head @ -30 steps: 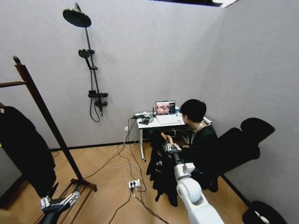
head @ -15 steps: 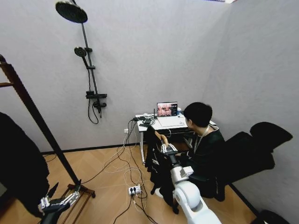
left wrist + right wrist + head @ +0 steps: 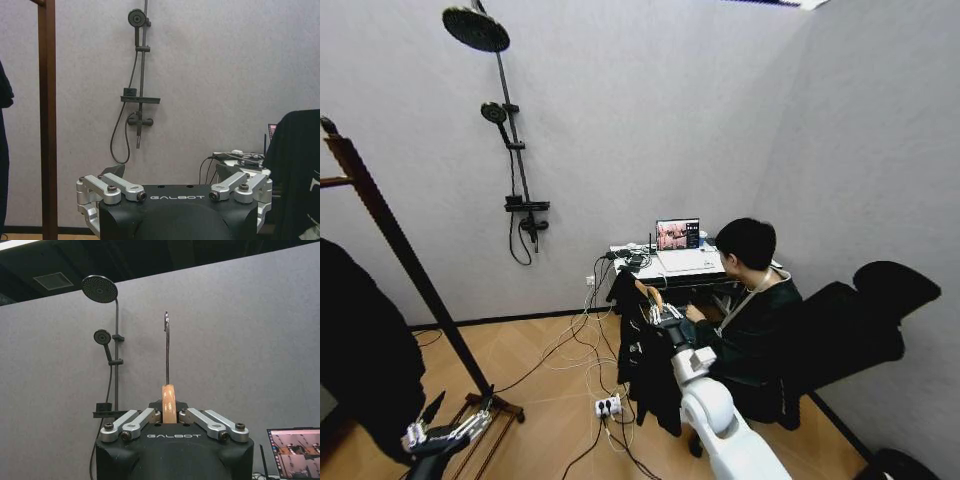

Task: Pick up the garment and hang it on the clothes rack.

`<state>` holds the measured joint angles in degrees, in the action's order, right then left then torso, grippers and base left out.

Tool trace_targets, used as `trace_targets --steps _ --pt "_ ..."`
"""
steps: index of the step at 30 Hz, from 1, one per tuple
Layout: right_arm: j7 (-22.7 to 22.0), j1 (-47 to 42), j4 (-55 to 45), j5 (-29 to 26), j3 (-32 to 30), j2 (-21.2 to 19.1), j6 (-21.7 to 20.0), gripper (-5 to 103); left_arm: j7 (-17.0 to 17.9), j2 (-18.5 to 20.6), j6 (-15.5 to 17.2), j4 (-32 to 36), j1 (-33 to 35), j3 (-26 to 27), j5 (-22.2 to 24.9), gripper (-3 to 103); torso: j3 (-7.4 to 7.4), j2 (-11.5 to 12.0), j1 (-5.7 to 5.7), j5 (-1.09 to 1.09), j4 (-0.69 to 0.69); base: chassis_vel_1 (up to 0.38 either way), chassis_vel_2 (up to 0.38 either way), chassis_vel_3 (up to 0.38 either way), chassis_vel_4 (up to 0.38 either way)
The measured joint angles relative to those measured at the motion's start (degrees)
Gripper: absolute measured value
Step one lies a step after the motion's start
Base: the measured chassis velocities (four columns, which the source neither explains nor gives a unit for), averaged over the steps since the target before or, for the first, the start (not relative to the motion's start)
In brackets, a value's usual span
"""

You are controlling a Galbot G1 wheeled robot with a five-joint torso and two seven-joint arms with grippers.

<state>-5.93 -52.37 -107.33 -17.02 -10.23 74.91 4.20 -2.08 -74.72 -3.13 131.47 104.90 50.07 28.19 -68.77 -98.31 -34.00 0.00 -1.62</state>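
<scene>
The black garment hangs from a light wooden hanger at mid-height in front of me. My right gripper is shut on the hanger's neck, and the metal hook rises straight above its fingers. The clothes rack, dark reddish-brown wood, stands at the left with its post slanting across the head view; the left wrist view shows that post too. My left gripper hangs low beside the rack's foot, open and holding nothing. The garment also appears large at the right edge of the left wrist view.
Another dark piece of clothing hangs on the rack at the far left. A shower fixture is mounted on the back wall. A desk with a laptop stands behind the garment. Cables and a power strip lie on the wooden floor.
The head camera shifted early on, sliding the rack left in view. Since then my right gripper has carried the garment slightly left. The left gripper stays put.
</scene>
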Motion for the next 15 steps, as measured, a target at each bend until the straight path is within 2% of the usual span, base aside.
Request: trace_targets --steps 7,15 --pt "-0.1 6.7 3.5 -1.7 4.9 0.8 -0.3 10 0.0 0.0 0.0 0.0 0.0 0.0 0.0 100 0.00 0.0 0.00 0.00 0.00 0.000 0.000 0.000 0.000" --pt "-0.7 9.2 4.8 -1.9 7.2 1.6 -0.6 10 0.0 0.0 0.0 0.0 0.0 0.0 0.0 100 0.00 0.0 0.00 0.00 0.00 0.000 0.000 0.000 0.000"
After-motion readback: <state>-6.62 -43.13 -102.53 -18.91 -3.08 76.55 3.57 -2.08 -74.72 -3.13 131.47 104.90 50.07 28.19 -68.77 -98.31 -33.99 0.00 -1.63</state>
